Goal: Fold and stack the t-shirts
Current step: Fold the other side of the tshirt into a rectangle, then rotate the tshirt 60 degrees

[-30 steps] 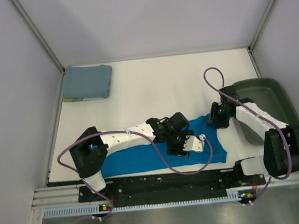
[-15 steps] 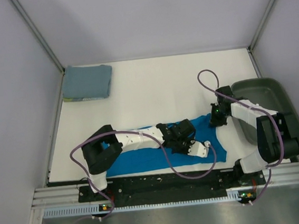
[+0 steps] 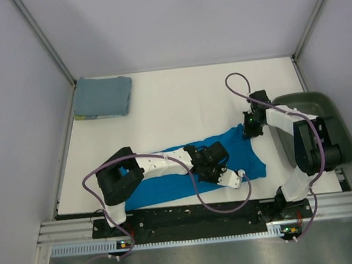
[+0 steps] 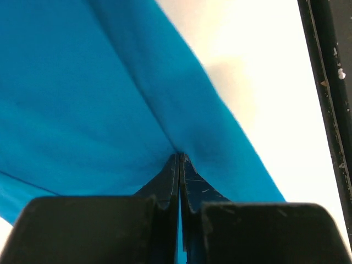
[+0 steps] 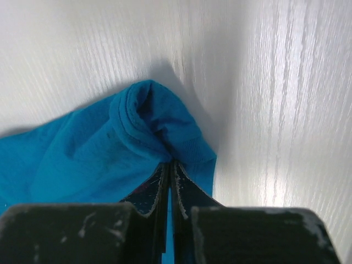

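The bright blue t-shirt (image 3: 237, 154) lies stretched along the near edge of the white table. My left gripper (image 3: 215, 160) is shut on a pinch of its cloth near the middle; in the left wrist view the fingertips (image 4: 180, 157) meet on a raised blue fold (image 4: 82, 99). My right gripper (image 3: 248, 131) is shut on the shirt's far right corner, with the ribbed hem (image 5: 137, 121) bunched just past the closed tips (image 5: 169, 163). The grey-blue t-shirt (image 3: 103, 96) rests in a square fold at the far left corner.
A dark green tray (image 3: 325, 124) stands at the right edge, close behind the right arm. Purple cables loop off both arms. Grey walls enclose the table on three sides. A black rail (image 4: 330, 110) runs along the near edge.
Both grippers have closed on the blue t-shirt. The right gripper has shifted toward the back, drawing the shirt's right corner with it. The left arm's elbow has swung right.
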`<move>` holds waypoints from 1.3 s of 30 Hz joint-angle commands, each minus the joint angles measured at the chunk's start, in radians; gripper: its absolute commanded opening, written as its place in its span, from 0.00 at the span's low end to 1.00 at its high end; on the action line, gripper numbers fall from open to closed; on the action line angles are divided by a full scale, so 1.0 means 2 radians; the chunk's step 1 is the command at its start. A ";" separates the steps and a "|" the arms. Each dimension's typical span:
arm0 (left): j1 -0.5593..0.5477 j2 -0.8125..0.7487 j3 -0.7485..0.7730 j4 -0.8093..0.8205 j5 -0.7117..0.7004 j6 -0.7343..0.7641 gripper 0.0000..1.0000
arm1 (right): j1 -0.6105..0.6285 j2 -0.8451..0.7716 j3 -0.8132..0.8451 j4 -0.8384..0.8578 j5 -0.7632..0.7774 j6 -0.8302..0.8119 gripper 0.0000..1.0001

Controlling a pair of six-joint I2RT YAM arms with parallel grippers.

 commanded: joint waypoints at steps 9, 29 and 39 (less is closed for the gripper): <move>0.013 -0.066 0.064 -0.089 0.001 -0.019 0.40 | -0.005 -0.061 0.067 -0.051 0.037 -0.033 0.42; 0.477 -0.238 -0.075 -0.132 -0.038 -0.036 0.44 | 0.015 -0.135 -0.099 -0.156 0.065 0.086 0.44; 0.552 -0.232 -0.136 -0.116 -0.041 -0.008 0.45 | 0.015 0.081 0.090 -0.123 0.100 0.003 0.00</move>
